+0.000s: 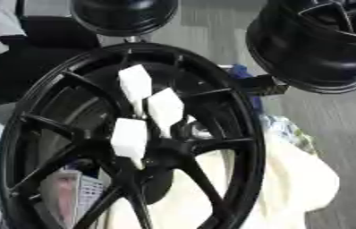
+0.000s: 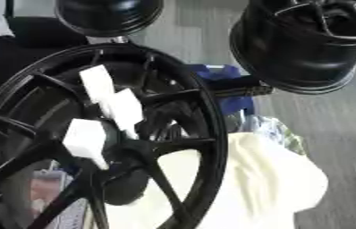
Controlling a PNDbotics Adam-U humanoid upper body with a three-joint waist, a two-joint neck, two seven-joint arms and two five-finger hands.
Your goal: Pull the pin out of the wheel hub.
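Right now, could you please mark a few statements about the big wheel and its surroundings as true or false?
1. Three white blocks stand close together near the centre of the big wheel. True.
2. The big wheel is silver. False: it is black, spokes and rim alike.
3. A cream cloth lies at the wheel's lower right. True.
4. No other wheel is in sight. False: two more black wheels show at the far edge, one at the top centre and one at the top right.
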